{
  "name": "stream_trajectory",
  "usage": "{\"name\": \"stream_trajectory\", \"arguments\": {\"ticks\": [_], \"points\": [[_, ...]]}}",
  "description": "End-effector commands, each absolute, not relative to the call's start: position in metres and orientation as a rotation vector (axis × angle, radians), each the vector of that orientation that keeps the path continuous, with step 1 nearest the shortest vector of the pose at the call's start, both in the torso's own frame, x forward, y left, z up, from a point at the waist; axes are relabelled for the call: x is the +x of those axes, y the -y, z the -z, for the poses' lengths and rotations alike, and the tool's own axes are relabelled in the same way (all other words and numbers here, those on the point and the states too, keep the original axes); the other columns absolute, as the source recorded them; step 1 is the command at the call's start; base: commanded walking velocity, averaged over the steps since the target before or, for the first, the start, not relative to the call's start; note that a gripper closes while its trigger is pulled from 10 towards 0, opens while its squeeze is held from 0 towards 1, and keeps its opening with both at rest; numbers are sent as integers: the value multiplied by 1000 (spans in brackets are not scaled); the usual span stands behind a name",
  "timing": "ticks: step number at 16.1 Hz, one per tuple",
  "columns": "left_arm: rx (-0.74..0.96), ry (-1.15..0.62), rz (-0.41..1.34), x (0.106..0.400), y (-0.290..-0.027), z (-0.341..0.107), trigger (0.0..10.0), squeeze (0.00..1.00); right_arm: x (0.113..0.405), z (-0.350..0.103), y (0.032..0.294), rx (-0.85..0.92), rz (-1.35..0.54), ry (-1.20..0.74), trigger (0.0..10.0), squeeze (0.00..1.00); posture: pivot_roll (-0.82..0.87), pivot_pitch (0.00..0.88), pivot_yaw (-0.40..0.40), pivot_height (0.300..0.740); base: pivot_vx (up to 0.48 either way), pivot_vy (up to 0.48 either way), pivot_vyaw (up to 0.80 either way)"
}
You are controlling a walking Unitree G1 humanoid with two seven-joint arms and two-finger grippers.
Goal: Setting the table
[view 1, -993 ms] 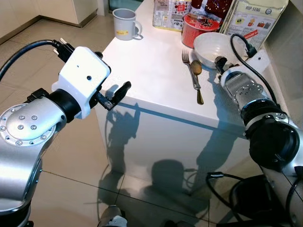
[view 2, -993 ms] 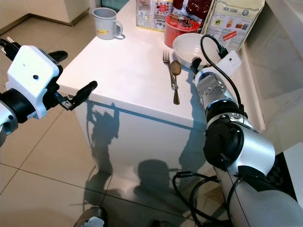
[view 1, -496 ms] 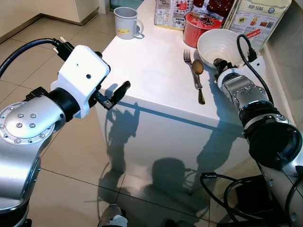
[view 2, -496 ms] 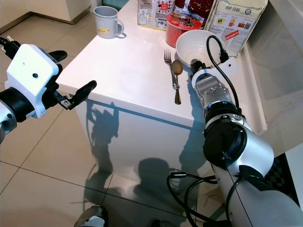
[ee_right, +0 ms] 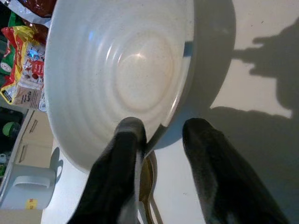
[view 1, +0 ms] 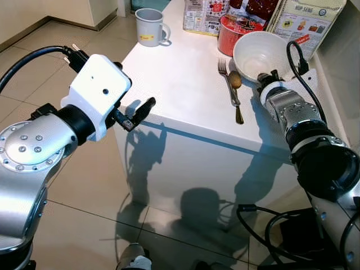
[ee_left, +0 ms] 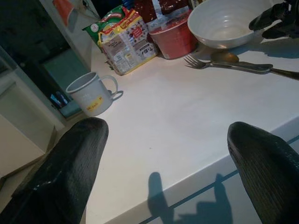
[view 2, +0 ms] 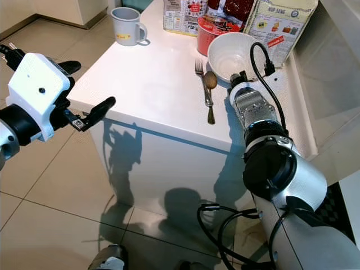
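Observation:
A white bowl (view 1: 256, 52) stands at the far right of the white table (view 1: 180, 84), tipped up on the far side. My right gripper (ee_right: 161, 128) is open around the bowl's near rim, one finger inside and one outside. Just left of the bowl a fork (view 1: 224, 76) and a metal spoon (view 1: 234, 84) lie side by side. My left gripper (ee_left: 168, 128) hangs open off the table's front left corner, holding nothing. A grey mug (view 1: 149, 27) stands at the far left corner.
A red tub (view 1: 230, 34) and food packets (view 1: 201, 14) line the table's back edge, with a large bag (view 1: 308, 22) behind the bowl. A wall counter runs along the right. Tiled floor lies left of and before the table.
The bowl has shifted slightly right and away at my right gripper, and its far rim has tipped up more. The left arm has not moved.

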State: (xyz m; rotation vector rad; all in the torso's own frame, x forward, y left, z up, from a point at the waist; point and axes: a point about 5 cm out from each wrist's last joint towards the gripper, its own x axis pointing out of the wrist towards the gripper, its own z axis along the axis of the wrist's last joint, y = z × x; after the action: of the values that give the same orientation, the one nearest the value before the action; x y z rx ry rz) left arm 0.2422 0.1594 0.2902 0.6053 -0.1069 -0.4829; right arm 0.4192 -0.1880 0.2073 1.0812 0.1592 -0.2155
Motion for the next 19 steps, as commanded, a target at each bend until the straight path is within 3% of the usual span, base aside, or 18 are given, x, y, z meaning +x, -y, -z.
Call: {"name": "stream_trajectory", "arguments": {"ticks": [1,10,16,19], "points": [[622,116,519,237,-155,-291,10000,0,417,-201,195,1108,250,-174,0,0,437,137,-100,740,0,0,0],[634,114,517,238,-156,-291,10000,0,417,-200,195,1139,244,-161,0,0,438,128,-101,740,0,0,0],[622,155,487,247,-154,-292,10000,0,419,-218,202,1217,179,-47,0,0,385,73,-99,740,0,0,0],[600,172,455,254,-154,-290,10000,0,423,-237,200,1142,95,27,0,0,334,36,-78,740,0,0,0]]}}
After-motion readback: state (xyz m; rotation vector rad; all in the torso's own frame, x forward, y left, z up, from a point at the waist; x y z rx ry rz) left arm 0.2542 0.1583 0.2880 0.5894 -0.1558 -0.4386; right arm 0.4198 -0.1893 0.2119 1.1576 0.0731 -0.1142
